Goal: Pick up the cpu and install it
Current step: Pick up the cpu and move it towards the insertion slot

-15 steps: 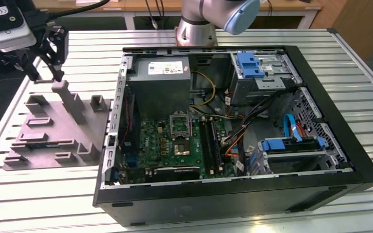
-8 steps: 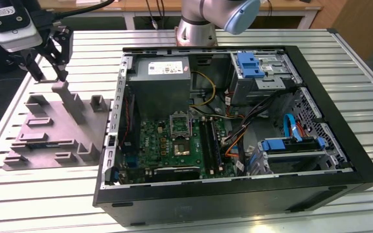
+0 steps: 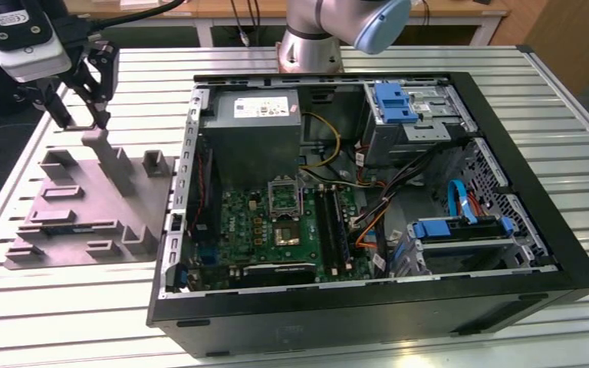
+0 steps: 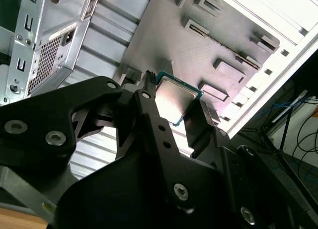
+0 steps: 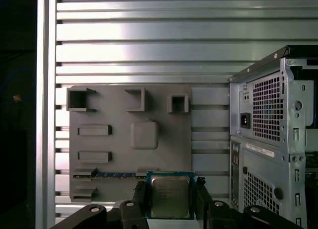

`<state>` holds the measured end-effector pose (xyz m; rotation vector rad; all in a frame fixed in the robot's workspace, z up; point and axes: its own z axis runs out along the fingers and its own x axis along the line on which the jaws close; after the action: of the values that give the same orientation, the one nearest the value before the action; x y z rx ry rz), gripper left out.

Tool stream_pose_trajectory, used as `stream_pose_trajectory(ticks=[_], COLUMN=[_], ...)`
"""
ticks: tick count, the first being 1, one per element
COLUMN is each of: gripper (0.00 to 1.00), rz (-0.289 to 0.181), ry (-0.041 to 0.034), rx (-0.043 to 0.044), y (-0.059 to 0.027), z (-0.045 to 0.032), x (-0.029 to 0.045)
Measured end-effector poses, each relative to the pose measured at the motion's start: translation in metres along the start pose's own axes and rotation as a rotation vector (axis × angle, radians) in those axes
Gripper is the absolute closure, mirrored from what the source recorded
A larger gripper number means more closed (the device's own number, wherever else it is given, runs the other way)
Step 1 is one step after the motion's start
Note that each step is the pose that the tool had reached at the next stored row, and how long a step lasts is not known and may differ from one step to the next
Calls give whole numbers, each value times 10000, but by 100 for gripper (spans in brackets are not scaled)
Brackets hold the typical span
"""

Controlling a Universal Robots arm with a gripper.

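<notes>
The black two-fingered gripper (image 4: 175,107) is clamped on opposite edges of the small, square, silver-topped cpu (image 5: 170,196), holding it between its fingertips above the grey moulded plastic fixture (image 5: 169,149). Carrying it well probably means a gentle squeeze, keeping the chip level and clear of the open black computer case (image 3: 376,307) beside the gripper.

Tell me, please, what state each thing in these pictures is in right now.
cpu: clamped by two edges in the pincer, metal top showing, clear above the fixture.
pincer: shut on the cpu, over the grey fixture.
grey fixture: flat on the table, its central square pad bare.
computer case: lying on its side, side panel off, motherboard exposed.
</notes>
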<state>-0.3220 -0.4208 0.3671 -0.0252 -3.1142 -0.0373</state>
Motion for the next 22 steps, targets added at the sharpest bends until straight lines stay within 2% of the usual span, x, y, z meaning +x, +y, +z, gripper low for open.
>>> stream_pose_trajectory(ticks=[9,17,18,21,22], gripper=[53,53,53,53,53], rz=[-2,-1,-1,-6,-6], ry=[0,1,1,3,4], rx=[-1,-3,-19,-185,-191], y=[0,-28,-42,-79,-83], z=[0,-2,-2,-2,-3], x=[-5,-60,-62,-63,-64])
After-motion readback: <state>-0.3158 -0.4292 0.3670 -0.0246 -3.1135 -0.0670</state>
